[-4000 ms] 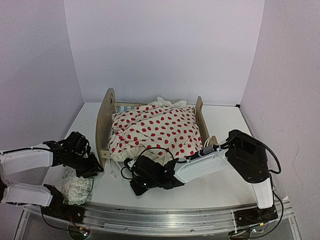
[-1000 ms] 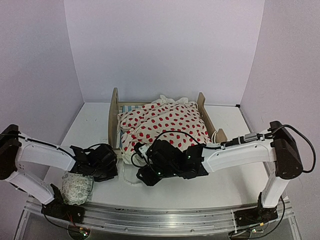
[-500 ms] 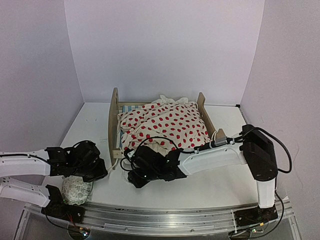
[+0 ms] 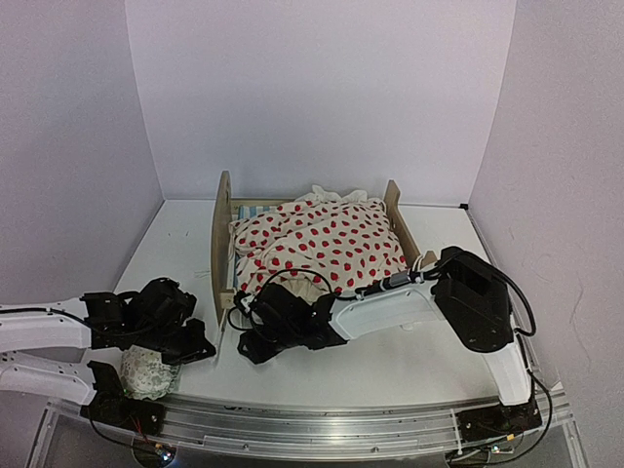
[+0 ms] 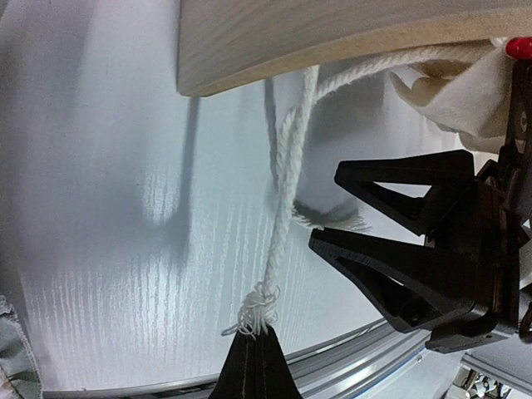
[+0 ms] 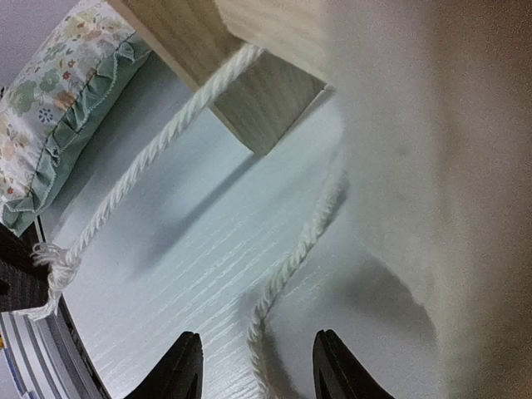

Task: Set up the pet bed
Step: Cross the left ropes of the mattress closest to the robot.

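Observation:
The plywood pet bed (image 4: 222,230) stands mid-table, its striped mattress (image 4: 252,210) mostly hidden under a heaped cream red-dotted blanket (image 4: 327,244). My left gripper (image 4: 200,348) is near the bed's front left corner. In the left wrist view it (image 5: 256,331) is shut on the frayed end of a white rope (image 5: 283,199) that runs up to the bed frame (image 5: 332,37). My right gripper (image 4: 246,343) is low beside it. In the right wrist view it (image 6: 258,374) is open, with a second rope strand (image 6: 295,253) lying on the table between its fingers.
A small green-patterned pillow (image 4: 148,370) lies at the near left, also in the right wrist view (image 6: 50,125). The two grippers are close together; the right one's open fingers (image 5: 399,249) show in the left wrist view. A metal rail (image 4: 312,424) runs along the near edge.
My left gripper has drawn back toward the near edge, pulling the rope end taut from the bed. My right gripper has shifted left. The bed turned slightly over the last seconds.

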You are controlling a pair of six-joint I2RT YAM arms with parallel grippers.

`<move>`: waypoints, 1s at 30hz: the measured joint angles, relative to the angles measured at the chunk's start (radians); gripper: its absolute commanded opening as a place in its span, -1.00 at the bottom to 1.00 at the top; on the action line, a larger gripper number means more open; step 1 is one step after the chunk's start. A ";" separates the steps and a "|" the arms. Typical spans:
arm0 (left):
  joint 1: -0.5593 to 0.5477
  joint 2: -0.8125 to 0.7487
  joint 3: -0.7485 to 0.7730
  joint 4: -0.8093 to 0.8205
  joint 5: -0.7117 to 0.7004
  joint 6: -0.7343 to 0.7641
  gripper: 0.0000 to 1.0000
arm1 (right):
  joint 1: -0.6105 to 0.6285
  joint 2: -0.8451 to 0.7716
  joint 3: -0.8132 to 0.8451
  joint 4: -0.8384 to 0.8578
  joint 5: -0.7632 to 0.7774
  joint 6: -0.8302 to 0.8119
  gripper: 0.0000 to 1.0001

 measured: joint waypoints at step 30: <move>0.000 0.123 0.013 0.118 0.077 0.042 -1.00 | -0.013 -0.068 -0.166 0.037 -0.134 0.030 -0.99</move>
